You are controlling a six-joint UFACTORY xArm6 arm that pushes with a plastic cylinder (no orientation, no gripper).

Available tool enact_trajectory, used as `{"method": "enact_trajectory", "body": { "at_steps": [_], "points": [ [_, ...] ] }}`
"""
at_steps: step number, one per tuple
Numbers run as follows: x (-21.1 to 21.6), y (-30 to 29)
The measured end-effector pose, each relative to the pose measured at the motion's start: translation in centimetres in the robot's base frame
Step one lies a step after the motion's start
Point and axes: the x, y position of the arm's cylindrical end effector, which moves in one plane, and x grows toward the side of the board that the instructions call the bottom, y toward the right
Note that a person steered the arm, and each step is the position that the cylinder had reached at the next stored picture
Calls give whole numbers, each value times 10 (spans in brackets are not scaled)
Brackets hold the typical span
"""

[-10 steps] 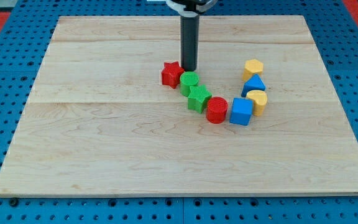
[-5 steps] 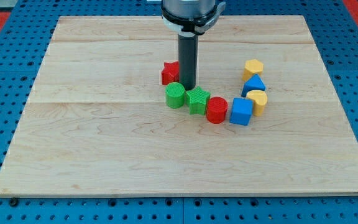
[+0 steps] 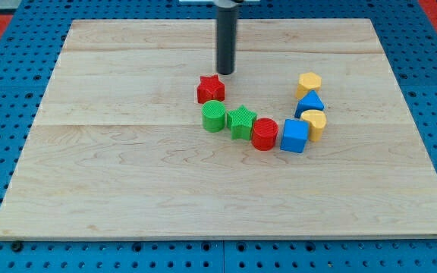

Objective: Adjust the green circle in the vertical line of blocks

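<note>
The green circle (image 3: 214, 116) stands just below the red star (image 3: 210, 89) and left of the green star (image 3: 242, 121). A red circle (image 3: 264, 134) and a blue cube (image 3: 295, 136) follow to the right. My tip (image 3: 225, 73) is just above and to the right of the red star, apart from it and from the green circle.
At the right stand a yellow hexagon (image 3: 309, 83), a blue triangle (image 3: 309, 102) and a yellow heart-like block (image 3: 315, 123) in a column. The wooden board (image 3: 127, 167) lies on a blue pegboard.
The green circle was pushed down and left, from right of the red star to below it. My tip then moved back toward the view's top, away from the blocks.
</note>
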Motion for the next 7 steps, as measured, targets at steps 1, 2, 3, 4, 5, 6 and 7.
{"method": "enact_trajectory", "body": {
  "at_steps": [1, 2, 3, 4, 5, 6, 7],
  "points": [
    [23, -54],
    [69, -64],
    [124, -64],
    [149, -64],
    [145, -62],
    [142, -59],
    [130, -51]
  ]
}}
